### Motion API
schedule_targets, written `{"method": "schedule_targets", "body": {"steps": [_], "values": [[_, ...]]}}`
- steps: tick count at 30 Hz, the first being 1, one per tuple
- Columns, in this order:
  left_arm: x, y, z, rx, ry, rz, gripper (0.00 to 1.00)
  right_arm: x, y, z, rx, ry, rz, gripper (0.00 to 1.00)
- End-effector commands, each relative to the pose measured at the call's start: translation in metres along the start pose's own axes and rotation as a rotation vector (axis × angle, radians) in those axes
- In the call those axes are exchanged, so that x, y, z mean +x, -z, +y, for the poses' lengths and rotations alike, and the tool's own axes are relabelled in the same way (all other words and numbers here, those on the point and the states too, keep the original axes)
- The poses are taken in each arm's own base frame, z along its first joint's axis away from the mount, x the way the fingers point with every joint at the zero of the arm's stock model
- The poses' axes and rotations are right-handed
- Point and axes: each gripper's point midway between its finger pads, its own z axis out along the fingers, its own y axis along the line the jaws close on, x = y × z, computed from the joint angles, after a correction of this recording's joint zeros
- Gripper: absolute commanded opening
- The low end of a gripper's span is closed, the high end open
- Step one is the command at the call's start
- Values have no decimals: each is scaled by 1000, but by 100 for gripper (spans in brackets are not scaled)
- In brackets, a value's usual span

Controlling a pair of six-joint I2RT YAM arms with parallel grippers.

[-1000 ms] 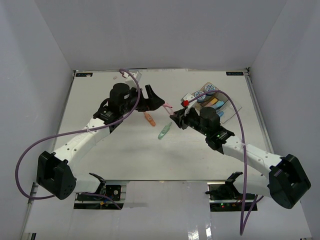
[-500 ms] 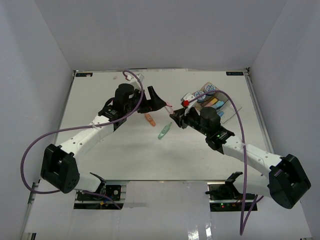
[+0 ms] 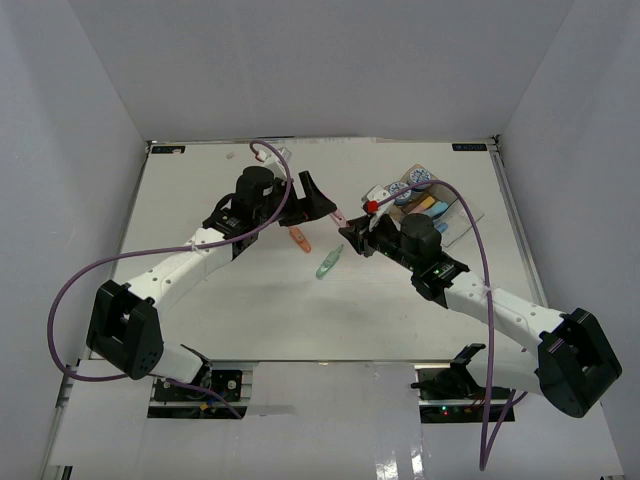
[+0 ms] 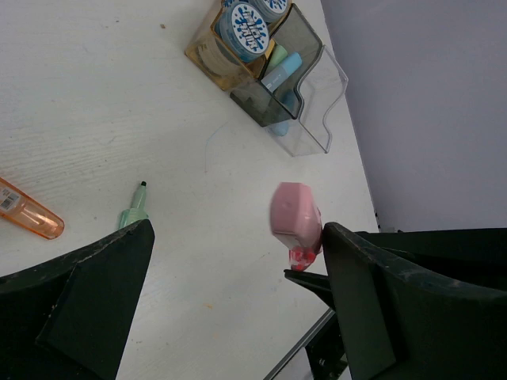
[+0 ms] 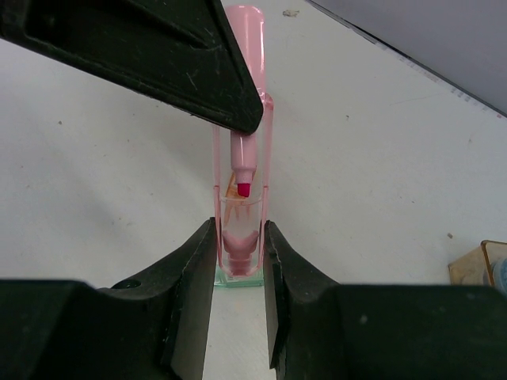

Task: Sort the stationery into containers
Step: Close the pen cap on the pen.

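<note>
A pink highlighter (image 5: 242,158) is clamped at its clear cap end by my right gripper (image 5: 239,237), held above the table mid-right (image 3: 341,216). Its free pink end (image 4: 295,218) sits between the wide-open jaws of my left gripper (image 4: 238,229), close against the right-hand finger (image 5: 158,47). The containers (image 4: 269,79), amber, smoky and clear trays, stand at the back right (image 3: 432,205) with blue-and-white rolls (image 4: 248,24) and pastel pieces inside. An orange piece (image 3: 298,238) and a green piece (image 3: 329,262) lie on the table below the two grippers.
White walls close in the table on three sides. The purple cables loop over both arms (image 3: 470,240). The orange piece (image 4: 28,210) and green piece (image 4: 135,210) lie left of the held highlighter in the left wrist view.
My left arm has shifted only slightly, keeping its open jaws at the free end of the pink highlighter. The right gripper has stayed put with its grip unchanged.
</note>
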Motion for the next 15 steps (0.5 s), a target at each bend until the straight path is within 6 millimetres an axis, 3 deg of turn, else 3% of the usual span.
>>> {"method": "schedule_targets", "body": {"steps": [1,9,15], "values": [[-16,0,-13,18,-16,-47,98,-31,1,3,-13,27,-103,19],[-13,-2,-14,16,-50,-45,94,-35,1,2,-10,27,-117,19],[-13,2,-26,51,-77,-42,94,-41,3,1,-2,19,-164,19]]}}
